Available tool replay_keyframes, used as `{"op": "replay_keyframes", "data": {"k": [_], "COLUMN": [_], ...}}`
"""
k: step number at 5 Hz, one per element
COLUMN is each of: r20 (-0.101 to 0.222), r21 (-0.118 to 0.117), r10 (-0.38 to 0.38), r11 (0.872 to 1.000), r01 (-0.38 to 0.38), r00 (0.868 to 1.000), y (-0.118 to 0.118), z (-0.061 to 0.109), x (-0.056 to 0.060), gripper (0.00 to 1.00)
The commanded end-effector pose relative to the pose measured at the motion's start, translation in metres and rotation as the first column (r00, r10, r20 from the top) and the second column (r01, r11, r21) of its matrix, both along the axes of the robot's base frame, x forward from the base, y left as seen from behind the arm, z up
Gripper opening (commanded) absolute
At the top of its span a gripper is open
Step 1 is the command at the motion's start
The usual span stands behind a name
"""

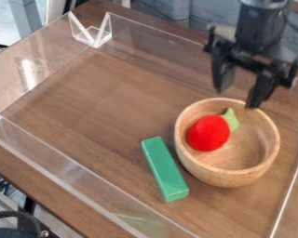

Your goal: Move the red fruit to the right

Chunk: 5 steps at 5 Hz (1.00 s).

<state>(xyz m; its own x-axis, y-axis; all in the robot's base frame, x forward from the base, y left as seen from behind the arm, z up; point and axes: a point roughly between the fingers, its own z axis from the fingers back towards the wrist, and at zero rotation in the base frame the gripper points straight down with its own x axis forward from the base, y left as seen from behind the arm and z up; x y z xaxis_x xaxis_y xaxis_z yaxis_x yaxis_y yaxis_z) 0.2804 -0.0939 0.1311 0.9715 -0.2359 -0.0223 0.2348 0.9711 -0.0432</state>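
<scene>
A single camera is looking down at an angle from above the near side, sitting fairly close. It is taking in the brown wooden bench (108, 102) ringed by a clear plastic wall (40, 153), which is running diagonally across the frame. The black robot claw (249, 82) is entering from the top right, its upper arm being cut off by the frame edge.
</scene>
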Motion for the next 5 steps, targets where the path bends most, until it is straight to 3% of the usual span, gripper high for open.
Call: {"op": "replay_keyframes", "data": {"k": [1,2,5], "r20": [0.060,0.056,0.055], "r21": [-0.013,-0.014,-0.014], "r10": [-0.047,-0.089,0.015], "r11": [0.999,0.996,1.000], "r01": [0.048,0.090,-0.014], "r00": [0.997,0.994,0.998], "y": [0.010,0.019,-0.010], "z": [0.011,0.007,0.014], "x": [0.013,0.018,0.000], "gripper": [0.00,0.00,0.00]}}
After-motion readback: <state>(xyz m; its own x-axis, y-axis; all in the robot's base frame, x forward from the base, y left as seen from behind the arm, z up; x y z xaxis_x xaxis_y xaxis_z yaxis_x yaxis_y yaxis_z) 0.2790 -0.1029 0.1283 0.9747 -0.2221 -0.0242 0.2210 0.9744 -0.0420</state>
